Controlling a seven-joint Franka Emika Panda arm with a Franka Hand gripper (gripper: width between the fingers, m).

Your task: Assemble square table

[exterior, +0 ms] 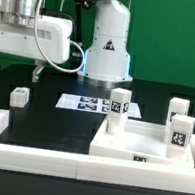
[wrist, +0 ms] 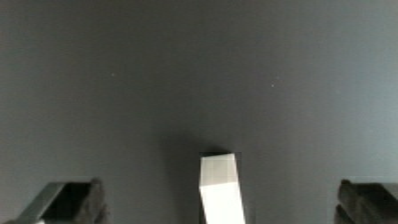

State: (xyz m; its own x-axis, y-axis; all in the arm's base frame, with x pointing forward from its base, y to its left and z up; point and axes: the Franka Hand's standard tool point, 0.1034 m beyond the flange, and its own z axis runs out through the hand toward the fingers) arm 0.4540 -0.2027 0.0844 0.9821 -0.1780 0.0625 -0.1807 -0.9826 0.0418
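- Over the black table (exterior: pixel 40 127), toward the far edge on the exterior view's left: gripper (exterior: pixel 57 71) hangs clear of the surface, jaws spread wide, nothing between them, touching no part.
- Wrist view: fingertips (wrist: pixel 63 205) well apart, bare dark surface betw. them. Also a narrow white strip (wrist: pixel 217 190) centred in the gap; can't tell which part that is.
- Near-right corner of the table (ext. view's right): tabletop (exterior: pixel 143 153) lies flat, tucked just beside the white rim bars (exterior: pixel 26 158).
- Upright at the tabletop's far-left corner: leg by the marker board (exterior: pixel 118 107). On the top.
- Along the tabletop's right side: far-right leg (exterior: pixel 178 110) and near-right leg (exterior: pixel 180 136), both upright, close together. On the top.
- Toward the table's left edge, well apart from the rest: lone leg (exterior: pixel 21 97), lying flat.
- Marker board (exterior: pixel 84 104) flat mid-table, betw. the gripper and the tabletop.
- Key relation: tabletop is off toward the ext. view's right and the near edge from the gripper, well apart. Lone leg is the closest part, lower and slightly to the ext. view's right.
- Judgement: late stage, three legs look joined. Next grasp prob. needs a descent w/ jaws straddling a leg's short width, long axis horizontal.
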